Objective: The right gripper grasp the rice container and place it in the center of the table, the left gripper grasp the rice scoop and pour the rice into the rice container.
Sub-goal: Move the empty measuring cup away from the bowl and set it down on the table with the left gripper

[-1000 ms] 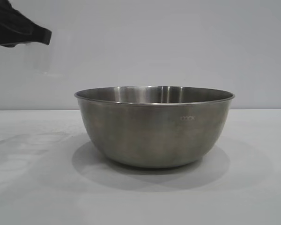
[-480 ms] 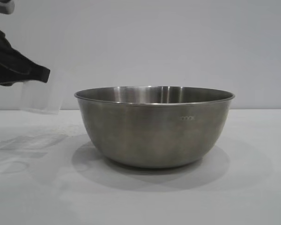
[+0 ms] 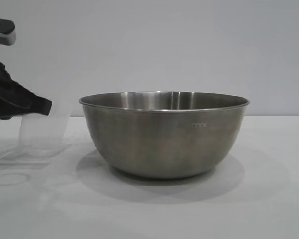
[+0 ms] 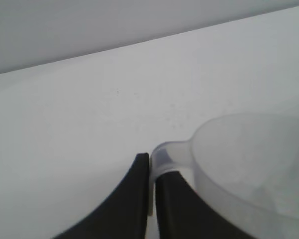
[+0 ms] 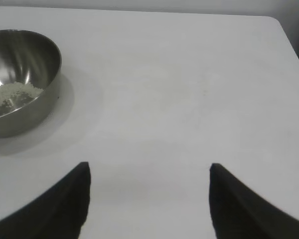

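At table level beside the steel bowl, left gripper (image 3: 45, 106) clamped tight on the handle of the rice scoop (image 3: 42, 130); fingers pressed together around the handle stub in the left wrist view; scoop now lower than a moment ago, brought down from rim height to just above the table (image 3: 154, 209), apparently empty, though hard to tell through the frosted plastic. Just beyond, near but apart from the scoop, rice container (image 3: 164, 133) upright at the middle of the tabletop; unmoved across the frames. Farther off, seen from the right wrist, rice (image 5: 12, 95) heaped in the bowl's bottom; right gripper (image 5: 148, 172) parked well clear of the bowl, claws spread, nothing between them. Judging from that: placing done, pouring done, descent most likely a set-down of the scoop; only letting go probably left.
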{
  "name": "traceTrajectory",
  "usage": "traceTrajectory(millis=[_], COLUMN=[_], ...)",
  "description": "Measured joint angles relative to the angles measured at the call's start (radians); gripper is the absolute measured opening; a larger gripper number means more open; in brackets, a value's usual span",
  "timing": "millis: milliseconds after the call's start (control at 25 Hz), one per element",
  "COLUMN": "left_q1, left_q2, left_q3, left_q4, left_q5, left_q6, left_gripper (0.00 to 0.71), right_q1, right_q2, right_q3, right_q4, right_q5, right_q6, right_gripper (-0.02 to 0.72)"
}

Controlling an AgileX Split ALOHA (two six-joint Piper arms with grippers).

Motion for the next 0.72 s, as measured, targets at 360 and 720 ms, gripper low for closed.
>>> traceTrajectory(millis=[360,720], left_q1=[0.0,0.0], left_q2=[0.007,0.007], left_q3=[-0.002,-0.002], left_q4=[-0.022,-0.042], left_q5=[-0.006,-0.006], left_q6=[-0.007,-0.029], left_gripper=[0.135,0.179], right_q1=[0.0,0.0], right_q2=[0.0,0.0], right_q3=[0.0,0.0], right_q4=[0.0,0.0], right_q5=[0.0,0.0], right_q6=[0.0,0.0], right_gripper=[0.414,0.414])
